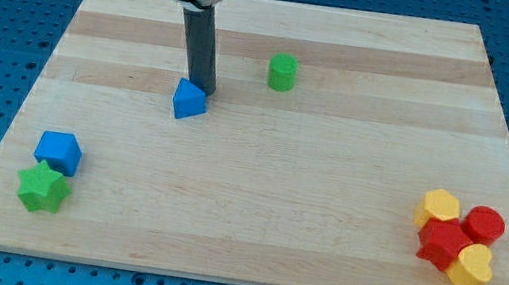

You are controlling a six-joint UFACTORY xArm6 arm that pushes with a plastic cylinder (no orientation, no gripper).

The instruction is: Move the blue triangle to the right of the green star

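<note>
The blue triangle (pixel 189 100) lies left of the board's middle, in the upper half. My tip (pixel 204 89) stands right against its upper right side. The green star (pixel 43 188) lies near the board's lower left corner, far down and to the left of the triangle. A blue cube (pixel 58 151) touches the star's upper side.
A green cylinder (pixel 283 72) stands to the right of my tip. At the lower right is a tight cluster: a yellow hexagon (pixel 440 208), a red cylinder (pixel 485 225), a red star (pixel 445 242) and a yellow heart (pixel 471 268). The wooden board (pixel 331 174) lies on a blue perforated table.
</note>
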